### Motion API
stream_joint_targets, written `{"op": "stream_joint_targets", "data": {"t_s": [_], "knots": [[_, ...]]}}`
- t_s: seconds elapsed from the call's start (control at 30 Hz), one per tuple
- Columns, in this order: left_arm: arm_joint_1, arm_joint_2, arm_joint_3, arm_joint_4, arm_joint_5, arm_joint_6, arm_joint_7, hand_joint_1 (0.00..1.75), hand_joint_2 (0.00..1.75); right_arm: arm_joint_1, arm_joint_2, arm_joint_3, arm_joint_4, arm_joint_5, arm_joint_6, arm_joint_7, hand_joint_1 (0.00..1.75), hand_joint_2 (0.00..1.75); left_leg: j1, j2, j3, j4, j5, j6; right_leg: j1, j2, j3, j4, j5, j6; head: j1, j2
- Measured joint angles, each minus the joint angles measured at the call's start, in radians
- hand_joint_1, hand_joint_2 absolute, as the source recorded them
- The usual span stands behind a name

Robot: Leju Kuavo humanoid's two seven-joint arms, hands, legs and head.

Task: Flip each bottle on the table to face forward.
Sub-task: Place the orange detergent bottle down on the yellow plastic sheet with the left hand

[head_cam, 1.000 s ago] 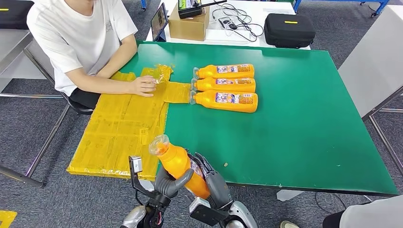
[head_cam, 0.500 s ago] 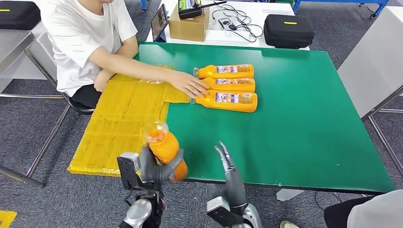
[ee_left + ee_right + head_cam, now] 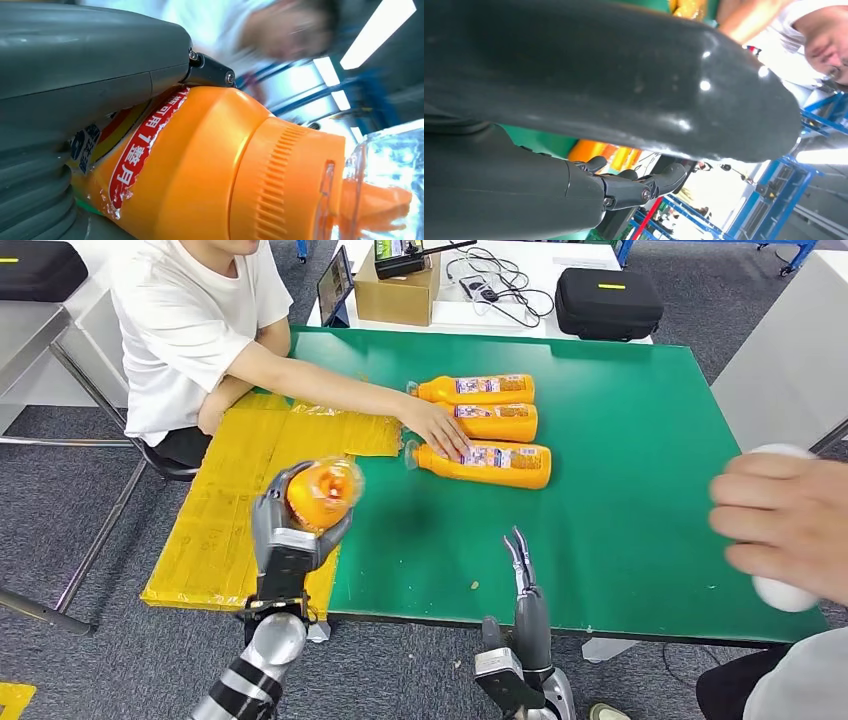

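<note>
My left hand (image 3: 288, 535) grips an orange bottle (image 3: 320, 493) and holds it up over the table's near left edge, its clear-capped end pointing at the camera. In the left wrist view the bottle (image 3: 210, 170) shows a torn red label and a ribbed orange collar under a clear cap. My right hand (image 3: 522, 575) stands open at the table's front edge, fingers straight and pointing away, holding nothing. Three more orange bottles lie side by side farther back on the green table (image 3: 620, 510): rear (image 3: 478, 390), middle (image 3: 500, 422), front (image 3: 485, 463). A person's hand (image 3: 437, 426) rests on them.
A seated person in a white shirt (image 3: 185, 325) reaches across from the left. Flattened yellow wrappers (image 3: 240, 510) cover the table's left part. Another person's blurred hand (image 3: 785, 530) with something white looms at the right edge. A cardboard box (image 3: 398, 290) and black cases stand behind.
My left hand has raised the bottle and turned its cap toward the camera. My right hand drew off right. The person's hand moved onto the lying bottles. A blurred hand entered at right.
</note>
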Motion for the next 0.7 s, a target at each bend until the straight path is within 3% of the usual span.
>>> {"op": "stream_joint_targets", "data": {"t_s": [0.07, 0.23, 0.33, 0.47, 0.7], "knots": [[-0.036, 0.012, 0.003, 0.032, -0.122, -0.001, 0.034, 1.75, 1.75, 0.0, 0.008, -0.004, -0.004, -0.007, 0.007, -0.005, 0.0, 0.0, 0.0, 0.0, 0.0, 0.0, 0.0, 0.0, 0.0, 0.0, 0.0, 0.0, 0.0, 0.0, 0.0, 0.0], [-0.081, 0.023, 0.004, 0.091, -0.213, -0.012, 0.069, 1.75, 1.75, 0.0, 0.016, -0.009, -0.006, -0.014, 0.018, -0.008, 0.0, 0.0, 0.0, 0.0, 0.0, 0.0, 0.0, 0.0, 0.0, 0.0, 0.0, 0.0, 0.0, 0.0, 0.0, 0.0], [-0.135, 0.035, -0.017, 0.185, -0.456, -0.032, 0.177, 1.75, 1.75, -0.004, 0.022, -0.013, -0.005, -0.032, 0.052, -0.012, 0.0, 0.0, 0.0, -0.001, -0.001, 0.0, 0.0, 0.0, 0.0, 0.0, 0.0, 0.0, 0.0, 0.0, 0.0, 0.0], [-0.237, 0.046, -0.055, 0.415, -0.757, -0.038, 0.318, 1.75, 1.75, -0.016, 0.034, -0.014, 0.002, -0.04, 0.112, -0.015, 0.0, 0.0, 0.0, 0.0, 0.0, 0.0, 0.0, 0.0, 0.0, 0.0, 0.0, 0.0, 0.0, 0.0, 0.0, 0.0], [-0.359, 0.058, -0.041, 0.726, -0.753, -0.158, 0.364, 1.75, 1.75, -0.019, 0.041, -0.027, 0.004, -0.041, 0.148, -0.015, 0.0, 0.0, 0.0, 0.001, -0.001, 0.0, 0.001, -0.001, 0.0, 0.0, 0.0, 0.001, 0.0, 0.0, 0.0, 0.0]]}}
